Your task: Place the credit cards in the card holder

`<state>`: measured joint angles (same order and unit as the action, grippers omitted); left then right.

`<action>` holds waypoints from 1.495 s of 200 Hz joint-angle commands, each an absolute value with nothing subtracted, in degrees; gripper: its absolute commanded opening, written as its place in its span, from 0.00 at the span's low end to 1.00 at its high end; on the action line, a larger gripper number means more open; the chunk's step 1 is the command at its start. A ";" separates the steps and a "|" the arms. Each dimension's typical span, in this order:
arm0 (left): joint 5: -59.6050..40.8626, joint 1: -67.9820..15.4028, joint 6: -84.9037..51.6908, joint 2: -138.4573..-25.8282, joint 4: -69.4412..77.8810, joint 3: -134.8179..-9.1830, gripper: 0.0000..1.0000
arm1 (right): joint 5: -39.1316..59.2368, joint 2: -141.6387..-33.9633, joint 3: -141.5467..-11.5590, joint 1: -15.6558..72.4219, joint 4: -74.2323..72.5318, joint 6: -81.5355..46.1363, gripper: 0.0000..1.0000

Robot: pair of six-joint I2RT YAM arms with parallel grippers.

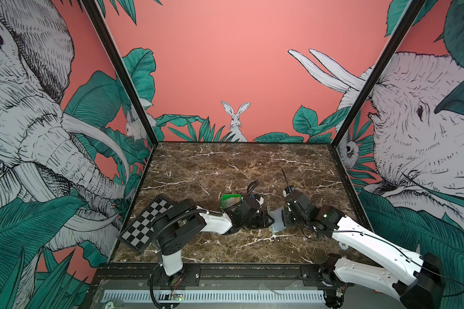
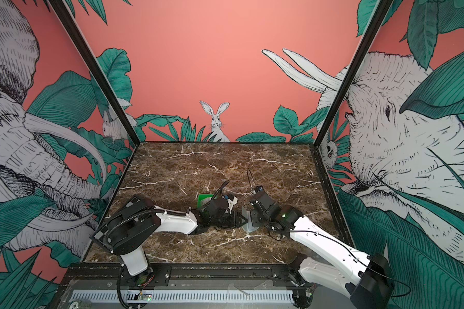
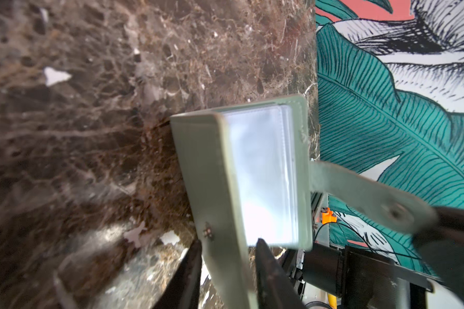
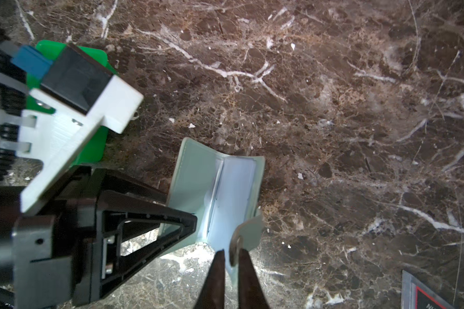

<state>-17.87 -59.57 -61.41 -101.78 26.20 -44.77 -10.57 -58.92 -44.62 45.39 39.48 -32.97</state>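
Card holder (image 1: 276,219) (image 2: 248,226), open in V, lower centre of both top views, betw. grippers. Right gripper (image 4: 231,251) pinches snap tab (image 4: 235,235). Left gripper (image 3: 229,240) astride front cover (image 3: 212,174); grip: cannot tell. Green tray (image 1: 225,197) just upper left.

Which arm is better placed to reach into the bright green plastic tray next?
Probably left: the bright green plastic tray lies close beside the left end effector, while the right end effector straddles the strap of the pale sage-green leather-like card holder.

The pale sage-green card holder (image 4: 220,187) is standing open, clear sleeves (image 3: 263,174) showing; one cover is sitting between the left gripper's (image 3: 228,240) jaws. Its snap strap (image 4: 249,227) is lying between the right gripper's (image 4: 231,251) jaws.
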 commanded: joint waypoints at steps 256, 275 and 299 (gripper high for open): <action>-13.49 -58.54 -51.55 -85.10 6.35 -42.60 0.39 | 9.12 -70.80 -34.96 45.09 8.87 -38.80 0.04; -13.23 -58.08 -49.92 -83.43 3.35 -42.74 0.38 | 8.98 -72.16 -34.41 45.01 7.52 -39.20 0.04; -14.53 -56.66 -48.87 -83.03 5.18 -41.88 0.35 | 7.47 -74.05 -34.12 44.79 7.47 -39.61 0.04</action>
<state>-14.31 -58.11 -51.13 -84.49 6.17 -43.00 8.36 -72.73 -34.44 45.32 9.67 -39.42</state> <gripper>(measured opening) 0.365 0.050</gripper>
